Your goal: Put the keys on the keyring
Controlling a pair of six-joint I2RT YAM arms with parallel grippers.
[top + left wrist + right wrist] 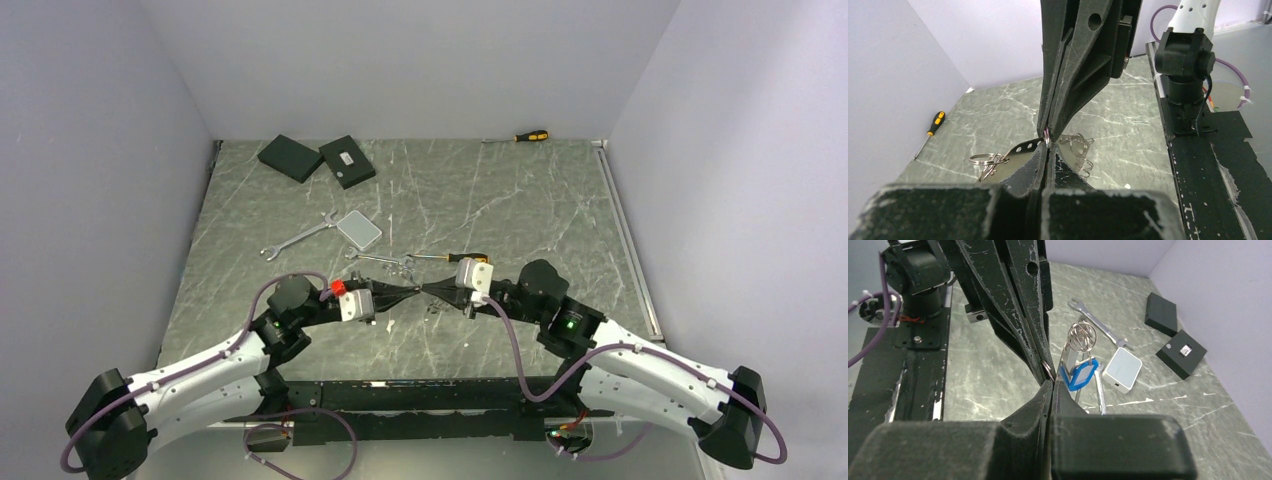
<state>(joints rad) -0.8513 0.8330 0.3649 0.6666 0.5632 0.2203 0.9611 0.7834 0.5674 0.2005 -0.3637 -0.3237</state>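
Observation:
My left gripper (410,293) and right gripper (432,290) meet tip to tip well above the middle of the table. Both are shut. A thin silver ring, the keyring (1046,366), shows edge-on pinched where the two sets of tips meet; it also shows in the left wrist view (1047,135). Most of it is hidden by the fingers. A blue key fob (1078,376) with a cluster of small rings (1082,336) lies just beyond the tips. In the left wrist view a flat metal key with holes (1022,147) and small rings (984,159) lie behind my fingertips.
A silver wrench (298,238) and a white box (359,230) lie left of centre. Two black boxes (290,157) (347,161) sit at the back left. One orange-and-black screwdriver (527,136) is at the back wall, another (455,257) lies by the right gripper.

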